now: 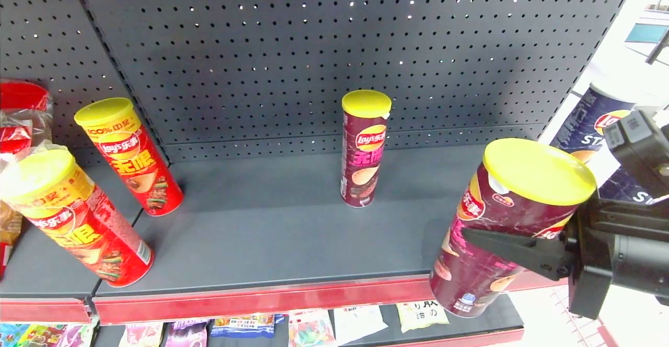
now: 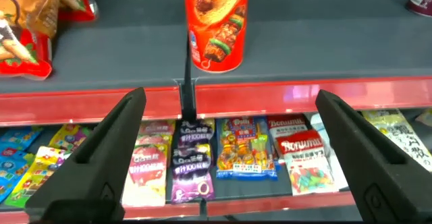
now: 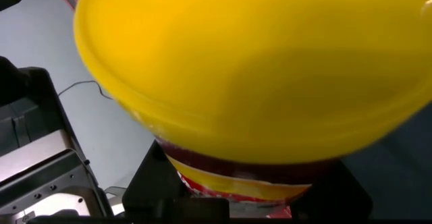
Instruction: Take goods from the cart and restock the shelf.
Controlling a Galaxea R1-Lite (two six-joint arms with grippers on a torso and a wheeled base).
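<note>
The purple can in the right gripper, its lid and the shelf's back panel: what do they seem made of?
Purple can: probably cardboard tube with a glossy printed wrap, judging by its sheen.
Lid: likely plastic, smooth yellow, with a moulded rim.
Back panel: apparently painted sheet metal, matte dark grey, with punched holes.

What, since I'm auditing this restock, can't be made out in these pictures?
- Right wrist view: body of the purple can, mostly hidden under its own yellow lid.
- Head view: far finger of the right gripper, behind that can.
- Head view: blue can, partly covered by the right arm.
- Left wrist view: top of the red can, cut off by the picture's edge.
</note>
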